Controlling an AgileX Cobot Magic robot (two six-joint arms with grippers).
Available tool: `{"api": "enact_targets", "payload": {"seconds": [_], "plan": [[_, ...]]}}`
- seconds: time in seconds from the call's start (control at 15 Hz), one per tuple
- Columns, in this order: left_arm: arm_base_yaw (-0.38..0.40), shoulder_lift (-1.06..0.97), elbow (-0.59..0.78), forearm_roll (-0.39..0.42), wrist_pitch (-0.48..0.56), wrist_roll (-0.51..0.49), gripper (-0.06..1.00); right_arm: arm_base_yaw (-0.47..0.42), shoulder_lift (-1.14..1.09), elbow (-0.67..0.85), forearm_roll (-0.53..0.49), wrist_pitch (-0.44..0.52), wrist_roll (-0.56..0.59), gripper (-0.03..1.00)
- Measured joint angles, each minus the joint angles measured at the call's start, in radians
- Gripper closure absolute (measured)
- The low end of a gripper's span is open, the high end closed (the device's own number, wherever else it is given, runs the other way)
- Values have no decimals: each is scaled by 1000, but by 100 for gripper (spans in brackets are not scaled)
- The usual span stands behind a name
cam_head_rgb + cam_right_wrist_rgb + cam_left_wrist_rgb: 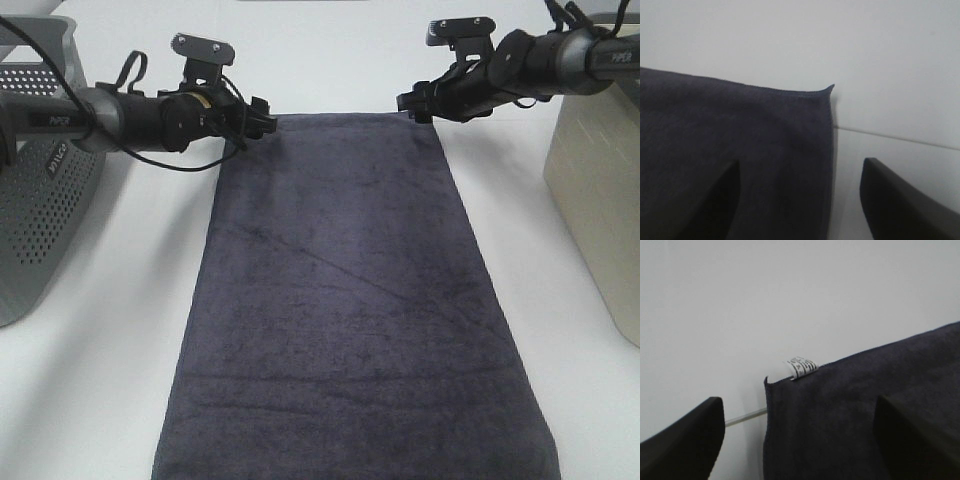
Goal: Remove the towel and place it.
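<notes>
You see the towel (350,300) lying flat and spread along the tabletop (120,380), placed as far as the views show. Both jaws stand wide and empty at its far corners, left gripper (262,122) and right gripper (412,103).

**Cut off and unclear**

Towel (350,300): near end runs off the exterior view's bottom edge, far from both claws. Grey perforated basket (40,200), outboard of the left gripper (268,122), cropped at the frame edge; beige bin (600,200), outboard of the right gripper (412,103), likewise. White tag (801,367) ahead of the left fingers (685,445): print too blurred to read. Fingers cropped in both wrist views.
</notes>
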Motion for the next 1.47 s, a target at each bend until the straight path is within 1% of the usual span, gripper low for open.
{"api": "enact_targets", "payload": {"seconds": [0.13, 0.27, 0.4, 0.53, 0.67, 0.73, 0.87, 0.93, 1.0, 1.13, 1.2, 1.27, 1.33, 1.4, 1.47], "plan": [[0, -92, 1, 5, 212, 0, 18, 0, -87, 1, -7, 213, 3, 29], [0, -219, 1, 8, 449, 0, 18, 0, -196, 1, -7, 416, 34, 25], [0, -353, 1, -19, 690, -15, 18, 0, -312, 1, -8, 583, 54, 22], [0, -479, 1, -35, 892, -23, 17, 0, -428, 1, -16, 721, 62, 21], [14, -573, 1, -16, 1028, -88, 17, -1, -525, 1, -40, 824, 119, 21], [42, -618, 1, 13, 1074, -141, 17, -10, -573, 1, -52, 865, 169, 21], [140, -704, 1, 84, 1135, -225, 17, -73, -651, 1, -53, 945, 240, 21], [187, -741, 1, 106, 1153, -233, 17, -117, -682, 1, -53, 969, 268, 21], [221, -775, 1, 111, 1184, -227, 17, -145, -710, 1, -67, 987, 290, 21], [241, -807, 1, 125, 1297, -213, 17, -152, -758, 1, -113, 1045, 314, 19], [241, -814, 7, 155, 1348, -212, 17, -152, -777, 4, -143, 1054, 328, 18], [241, -831, 31, 203, 1385, -215, 17, -152, -805, 30, -186, 1055, 344, 17], [241, -907, 123, 297, 1403, -261, 17, -152, -914, 142, -253, 1058, 361, 17], [242, -967, 199, 323, 1394, -281, 17, -152, -984, 221, -261, 1058, 361, 17], [242, -1047, 288, 328, 1375, -297, 17, -152, -1064, 299, -261, 1058, 361, 17]]}}
